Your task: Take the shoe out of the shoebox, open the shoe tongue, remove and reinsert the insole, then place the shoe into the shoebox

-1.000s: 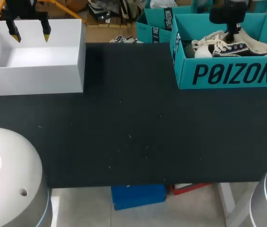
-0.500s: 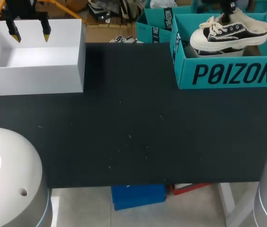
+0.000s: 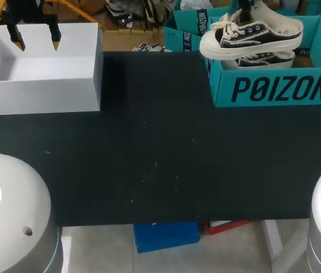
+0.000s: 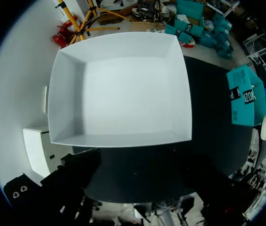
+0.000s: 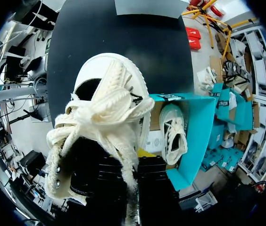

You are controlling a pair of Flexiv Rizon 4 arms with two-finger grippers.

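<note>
White box (image 3: 41, 95) (image 4: 123, 89): open-topped, rectangular, white walls and floor showing; stands on the far left corner of the table.
Table (image 3: 160, 159) (image 4: 208, 108): flat black top, a few pale specks near its middle.

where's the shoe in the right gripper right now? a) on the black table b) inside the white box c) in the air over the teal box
c: the shoe hangs above the rim of the teal shoebox, clear of the table, while the other shoe lies inside the box.
</note>
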